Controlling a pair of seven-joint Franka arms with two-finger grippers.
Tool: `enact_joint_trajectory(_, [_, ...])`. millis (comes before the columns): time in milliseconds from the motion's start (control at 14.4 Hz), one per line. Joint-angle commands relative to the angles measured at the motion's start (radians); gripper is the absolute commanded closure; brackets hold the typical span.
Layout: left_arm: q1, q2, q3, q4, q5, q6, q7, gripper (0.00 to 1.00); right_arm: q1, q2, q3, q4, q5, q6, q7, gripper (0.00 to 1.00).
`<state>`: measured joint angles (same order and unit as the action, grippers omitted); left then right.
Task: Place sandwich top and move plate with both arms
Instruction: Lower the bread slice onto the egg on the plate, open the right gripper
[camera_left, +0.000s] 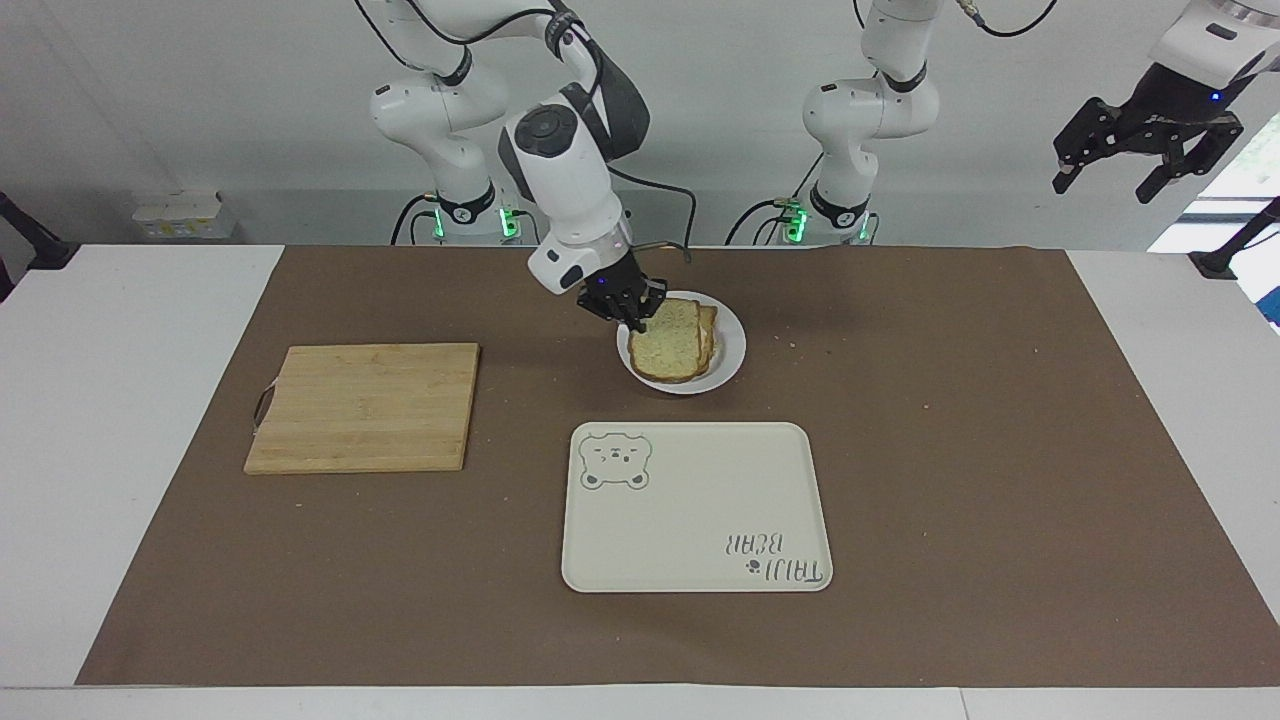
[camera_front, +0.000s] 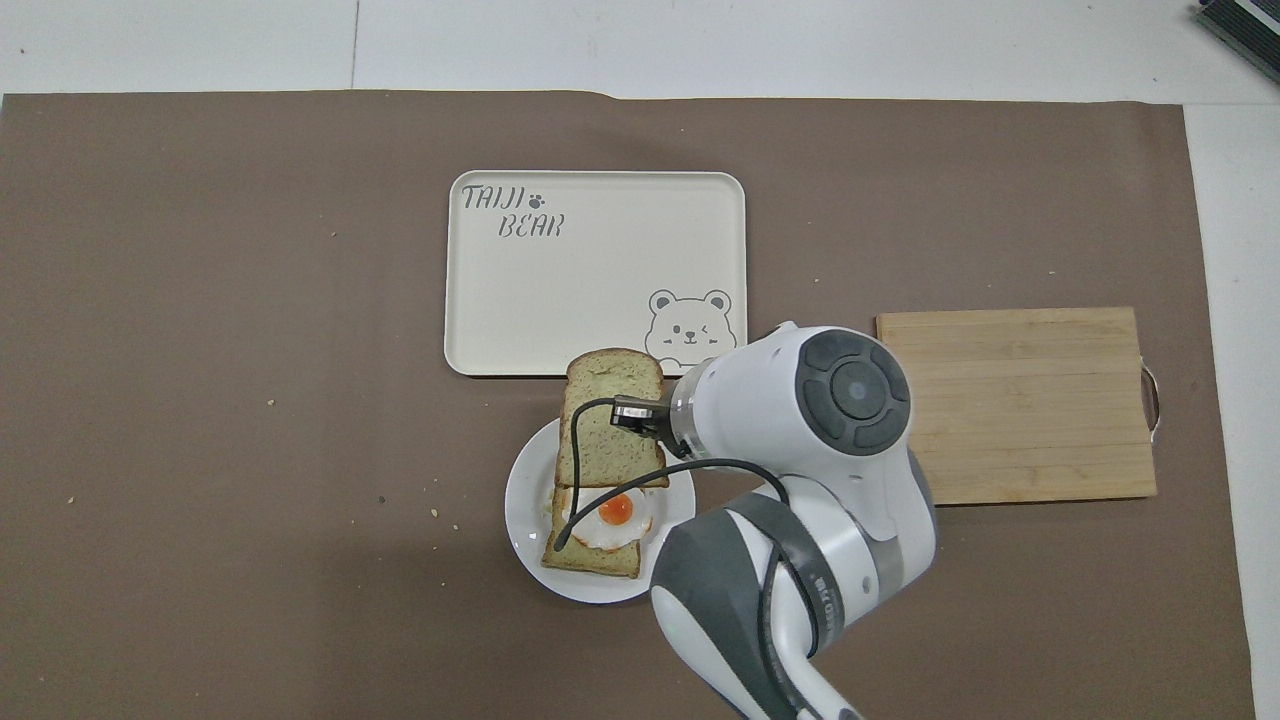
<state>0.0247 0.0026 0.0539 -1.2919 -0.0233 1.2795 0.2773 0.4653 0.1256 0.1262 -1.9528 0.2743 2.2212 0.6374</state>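
two bread slices (camera_left: 665, 346), one plate (camera_left: 731, 352), one tray (camera_left: 700, 510), one board (camera_left: 365, 406).

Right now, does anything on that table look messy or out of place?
Only small things: pale crumbs dot the brown mat, and the bread slice in the right hand hangs tilted over the egg toast, not yet flat on it.

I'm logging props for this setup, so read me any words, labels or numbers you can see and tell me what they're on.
"TAIJI BEAR": printed on the cream tray, beside a small paw mark, with a bear face drawn in the opposite corner.
Small marks on the arm bases: too small to read.
Nothing readable on the plate, the bread slice or the cutting board.
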Motion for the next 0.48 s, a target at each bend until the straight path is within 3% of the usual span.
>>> enact_joint_trajectory(0, [0.009, -0.026, -0.009, -0.033, 0.013, 0.011, -0.001, 0.00, 0.050, 0.008, -0.005, -0.037, 0.031, 0.025, 0.063, 1.00])
enact_joint_trajectory(416, [0.009, -0.027, -0.009, -0.033, 0.013, 0.009, -0.001, 0.00, 0.093, 0.005, -0.005, -0.127, 0.029, 0.041, 0.047, 1.00])
